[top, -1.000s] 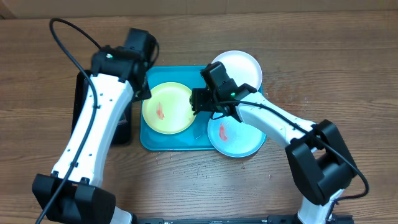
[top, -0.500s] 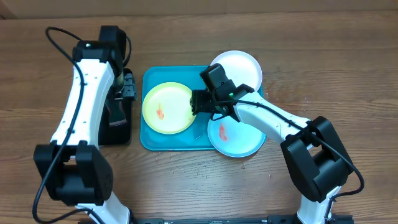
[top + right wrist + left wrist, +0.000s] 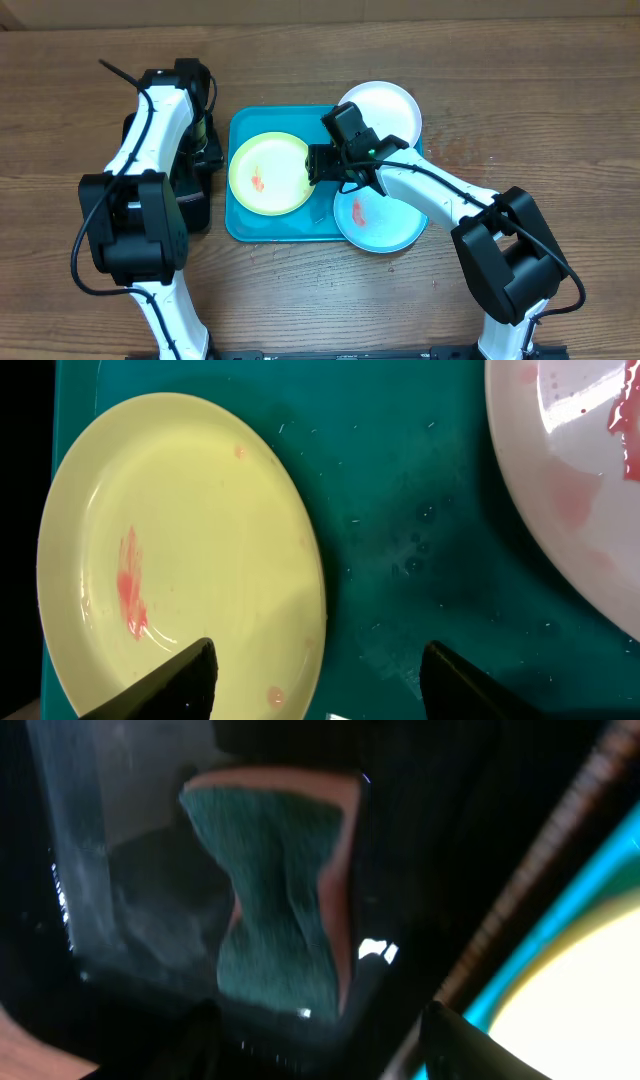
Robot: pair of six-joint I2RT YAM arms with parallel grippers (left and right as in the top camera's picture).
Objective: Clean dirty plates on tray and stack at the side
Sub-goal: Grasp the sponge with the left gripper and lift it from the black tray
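Overhead: left tool, spread, has come down to the black tray; sponge lies under it, ungripped. Right tool, spread and empty, hovers at the smeared yellow-green plate on the tray. Judgement: sponge pickup next, wiping unstarted.

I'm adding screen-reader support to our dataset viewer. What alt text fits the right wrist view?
A yellow-green plate with a red smear lies on a teal tray, filling the left half. A pale red-smeared plate shows at upper right, and the right tool, open, pokes its fingertips in at the bottom edge.
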